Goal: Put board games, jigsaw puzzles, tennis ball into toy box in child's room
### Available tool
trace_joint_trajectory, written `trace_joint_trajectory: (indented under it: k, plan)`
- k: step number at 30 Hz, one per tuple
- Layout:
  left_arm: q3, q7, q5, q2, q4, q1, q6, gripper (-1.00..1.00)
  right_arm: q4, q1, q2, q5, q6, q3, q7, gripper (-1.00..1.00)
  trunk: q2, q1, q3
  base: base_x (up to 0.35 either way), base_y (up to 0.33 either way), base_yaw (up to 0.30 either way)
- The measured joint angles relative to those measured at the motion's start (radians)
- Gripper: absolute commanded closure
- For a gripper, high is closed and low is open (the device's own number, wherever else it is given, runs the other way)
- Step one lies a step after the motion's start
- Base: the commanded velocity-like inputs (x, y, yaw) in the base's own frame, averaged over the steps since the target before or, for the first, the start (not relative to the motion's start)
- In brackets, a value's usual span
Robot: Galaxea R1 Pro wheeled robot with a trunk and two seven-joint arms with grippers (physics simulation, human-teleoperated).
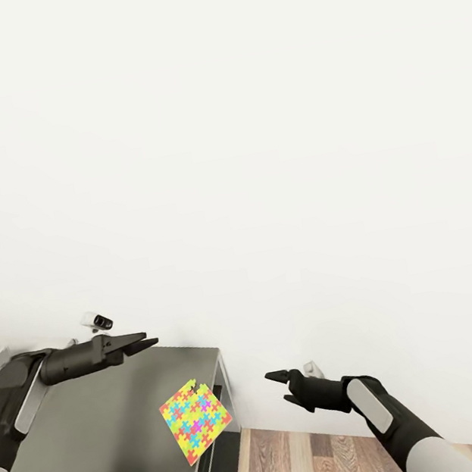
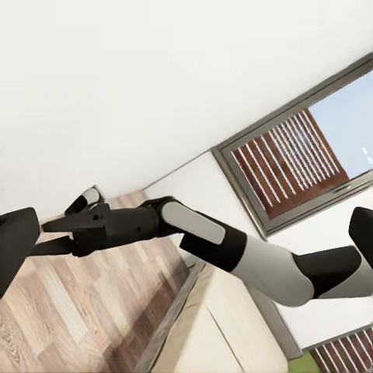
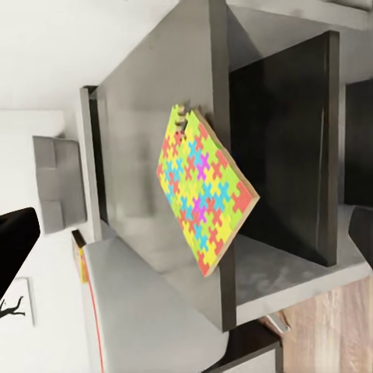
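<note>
A jigsaw puzzle (image 1: 196,419) with bright interlocking pieces lies askew at the right edge of the grey table (image 1: 92,429), partly overhanging it. The right wrist view shows the puzzle (image 3: 203,190) lying flat on the table top (image 3: 148,101). My left gripper (image 1: 143,344) hovers above the table's back part, up and left of the puzzle, open and empty. My right gripper (image 1: 275,376) hangs open and empty off the table's right side, level with the puzzle and apart from it. It also shows in the left wrist view (image 2: 48,233). A light grey boxy shape (image 3: 58,183) sits past the table's far end; I cannot tell whether it is the toy box.
A plain white wall (image 1: 252,149) rises right behind the table. Wood-plank floor (image 1: 303,455) lies to the table's right. A tall window (image 2: 295,155) shows behind my right arm. A dark open compartment (image 3: 287,140) sits under the table top.
</note>
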Motion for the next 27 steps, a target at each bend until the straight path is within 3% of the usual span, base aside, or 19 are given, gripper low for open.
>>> trace_joint_trajectory:
  k: [5,15,20,27]
  plan:
    - [0.003,-0.001,0.001,0.023,0.0,0.0,0.001,-1.0,0.0,0.0,0.004,0.0,-0.017,0.0,-0.002,-1.0,-0.021,0.011,-0.009,0.0,0.0,0.0]
    - [0.004,-0.002,0.001,0.034,0.0,0.0,0.001,-1.0,0.0,-0.001,0.018,0.0,-0.022,-0.001,-0.004,-1.0,-0.091,0.05,-0.041,0.0,0.0,0.0]
    - [0.004,-0.004,0.002,0.052,0.0,0.0,0.0,-1.0,0.001,-0.001,0.026,-0.002,-0.029,0.0,-0.004,-1.0,-0.126,0.069,-0.057,0.0,0.0,0.0]
    - [0.003,-0.005,0.003,0.062,0.0,0.0,0.0,-1.0,0.0,0.0,0.03,0.003,-0.112,0.003,-0.004,-1.0,-0.175,0.096,-0.079,0.0,0.0,0.0]
